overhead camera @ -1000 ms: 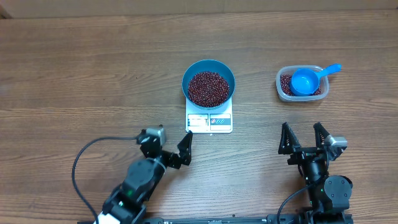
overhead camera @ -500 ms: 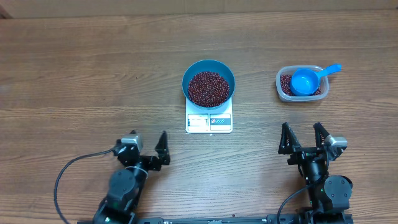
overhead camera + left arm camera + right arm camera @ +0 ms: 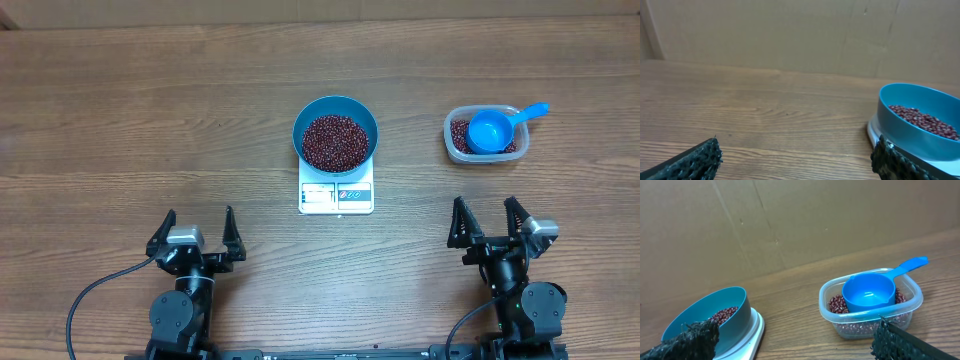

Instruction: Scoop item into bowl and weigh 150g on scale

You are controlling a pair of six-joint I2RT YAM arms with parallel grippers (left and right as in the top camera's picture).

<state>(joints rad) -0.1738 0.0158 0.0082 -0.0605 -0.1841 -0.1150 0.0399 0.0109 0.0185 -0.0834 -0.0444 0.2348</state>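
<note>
A: From above, where are the beans (image 3: 334,141)?

B: Heaped in the blue bowl (image 3: 335,104), which sits on the white scale (image 3: 336,196) at the centre of the frame. More lie in the clear tub (image 3: 452,141) at upper right, under a blue scoop (image 3: 488,131).

A: And the tools?

B: The left gripper (image 3: 198,216) is at lower left and the right gripper (image 3: 485,208) at lower right. Both are spread wide, grasping nothing, over the wooden table (image 3: 120,120), well apart from the scale.

A: The left wrist view?

B: Its dark fingers (image 3: 695,161) sit in the bottom corners with only bare wood between. The bowl with beans is at the right edge.

A: The right wrist view?

B: Its fingers (image 3: 690,336) are just as wide apart, with nothing held. The bowl on the scale is at lower left. The tub is at right of centre, the scoop resting in it, handle pointing to the upper right.
</note>
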